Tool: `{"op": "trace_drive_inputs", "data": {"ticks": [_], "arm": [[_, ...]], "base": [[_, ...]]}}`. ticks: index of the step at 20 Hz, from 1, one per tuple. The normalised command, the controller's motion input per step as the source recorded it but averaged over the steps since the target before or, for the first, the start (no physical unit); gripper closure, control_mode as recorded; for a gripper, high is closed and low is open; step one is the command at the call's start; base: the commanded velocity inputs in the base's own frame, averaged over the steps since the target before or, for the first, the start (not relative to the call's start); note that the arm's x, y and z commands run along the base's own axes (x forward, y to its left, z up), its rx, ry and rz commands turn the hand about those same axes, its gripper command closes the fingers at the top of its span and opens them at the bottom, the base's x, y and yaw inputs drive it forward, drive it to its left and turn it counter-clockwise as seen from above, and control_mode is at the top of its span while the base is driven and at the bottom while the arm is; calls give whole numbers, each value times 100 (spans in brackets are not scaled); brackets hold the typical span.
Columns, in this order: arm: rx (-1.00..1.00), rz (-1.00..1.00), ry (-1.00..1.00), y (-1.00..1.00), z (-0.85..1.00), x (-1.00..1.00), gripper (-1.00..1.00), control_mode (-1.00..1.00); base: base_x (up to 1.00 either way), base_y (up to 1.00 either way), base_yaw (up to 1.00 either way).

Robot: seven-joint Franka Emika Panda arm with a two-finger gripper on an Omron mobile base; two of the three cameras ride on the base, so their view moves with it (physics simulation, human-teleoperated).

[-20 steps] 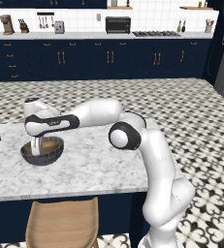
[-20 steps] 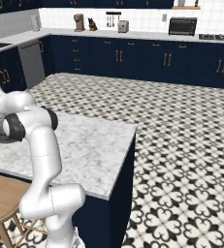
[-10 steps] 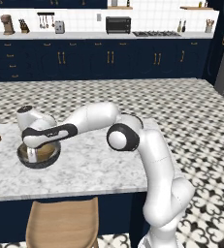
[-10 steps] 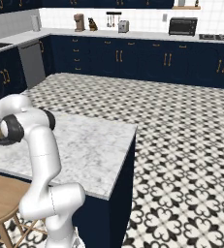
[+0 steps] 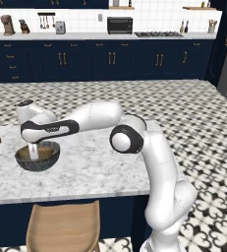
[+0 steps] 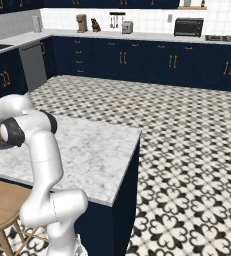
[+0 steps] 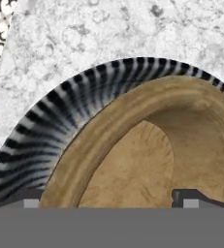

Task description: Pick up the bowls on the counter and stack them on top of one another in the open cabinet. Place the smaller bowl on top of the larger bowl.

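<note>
On the marbled desk (image 5: 100, 162), the smaller bowl (image 7: 147, 160) sits nested inside the larger bowl (image 5: 37, 157). The claw (image 5: 33, 151) hangs wide open with its fingers down inside them, holding nothing. Best straddle one rim squarely before closing.

The smaller bowl (image 7: 133, 164) looks like matt tan wood with fine grain and a smooth rim. The larger bowl (image 7: 60, 126) has a dark, pale-streaked glazed inside and a mottled outer wall (image 5: 36, 162). The tabletop (image 5: 95, 167) is smooth marbled white-grey stone.
</note>
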Motion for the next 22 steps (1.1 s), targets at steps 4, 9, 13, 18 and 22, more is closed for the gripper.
{"op": "trace_drive_inputs", "data": {"ticks": [4,9,13,18,22], "arm": [[0,3,0,0,16,-5,-100,-100],[0,3,0,0,0,-9,-100,-100],[0,3,1,0,-1,-42,-100,-100],[0,2,3,0,-30,-56,-100,-100],[0,0,0,-2,-22,-22,-100,-100]], "base": [[0,0,0],[0,0,0],[0,0,0],[0,0,0],[0,0,0]]}}
